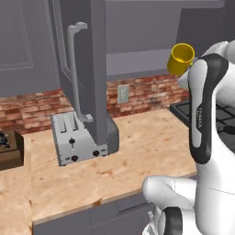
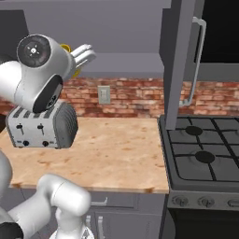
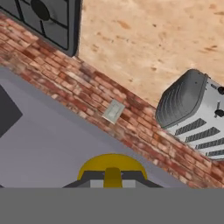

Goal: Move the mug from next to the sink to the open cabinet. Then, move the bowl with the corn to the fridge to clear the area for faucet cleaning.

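The mug (image 1: 181, 58) is sitting clamped in the closed jaws of the gripper (image 3: 112, 177), which is carrying it high in the air, well above the worktop (image 1: 137, 151). In the hand view the yellow handle is showing right between the finger tips, with the brick backsplash (image 3: 87, 94), a wall outlet (image 3: 113, 111) and the toaster (image 3: 194, 116) lying below and beyond it. From the left base view the mug is hanging beside the arm's upper link, to the right of the open cabinet door (image 1: 85, 69) with its long bar handle (image 1: 75, 69). The stove (image 2: 205, 149) is standing to the right of the worktop.

Judging from this, the first step is under way: the mug is lifted but not yet set inside the cabinet. Placing it, releasing it, and then moving the bowl with the corn to the fridge all appear left to do.
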{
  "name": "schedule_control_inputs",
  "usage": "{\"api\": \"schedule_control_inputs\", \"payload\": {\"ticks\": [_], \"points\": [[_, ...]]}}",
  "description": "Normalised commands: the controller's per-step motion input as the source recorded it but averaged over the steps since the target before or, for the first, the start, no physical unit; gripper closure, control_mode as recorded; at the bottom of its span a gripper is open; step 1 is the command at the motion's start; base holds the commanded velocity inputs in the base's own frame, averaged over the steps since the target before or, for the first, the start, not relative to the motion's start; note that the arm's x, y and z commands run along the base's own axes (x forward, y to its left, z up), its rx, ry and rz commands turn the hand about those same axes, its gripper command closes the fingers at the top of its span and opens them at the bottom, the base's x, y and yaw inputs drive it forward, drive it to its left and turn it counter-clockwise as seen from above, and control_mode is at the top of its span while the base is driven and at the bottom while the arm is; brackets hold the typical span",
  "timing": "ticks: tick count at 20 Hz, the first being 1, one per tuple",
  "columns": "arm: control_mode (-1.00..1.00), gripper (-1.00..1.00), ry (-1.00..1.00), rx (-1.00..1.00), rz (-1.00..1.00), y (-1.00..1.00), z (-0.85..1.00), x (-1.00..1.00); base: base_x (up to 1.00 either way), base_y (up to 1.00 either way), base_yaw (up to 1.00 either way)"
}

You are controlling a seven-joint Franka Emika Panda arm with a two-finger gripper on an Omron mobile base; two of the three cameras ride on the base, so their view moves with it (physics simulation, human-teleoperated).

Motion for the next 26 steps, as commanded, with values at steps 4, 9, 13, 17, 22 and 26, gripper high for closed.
{"api": "schedule_control_inputs", "payload": {"ticks": [4,9,13,17,22,26], "points": [[-1.0,1.0,0.09,0.44,-0.18,0.32,0.18,0.58,0.0,0.0,0.0],[-1.0,1.0,0.24,0.45,-0.06,0.01,0.41,0.47,0.0,0.0,0.0],[-1.0,1.0,0.37,0.18,0.0,0.0,0.2,0.41,0.0,0.0,0.0],[-1.0,1.0,0.08,0.01,0.0,0.08,0.0,0.1,0.0,0.0,0.0],[-1.0,1.0,0.0,0.02,0.0,0.23,0.0,0.44,0.0,0.0,0.0],[-1.0,1.0,0.0,0.06,-0.01,0.42,0.0,0.72,0.0,0.0,0.0]]}}
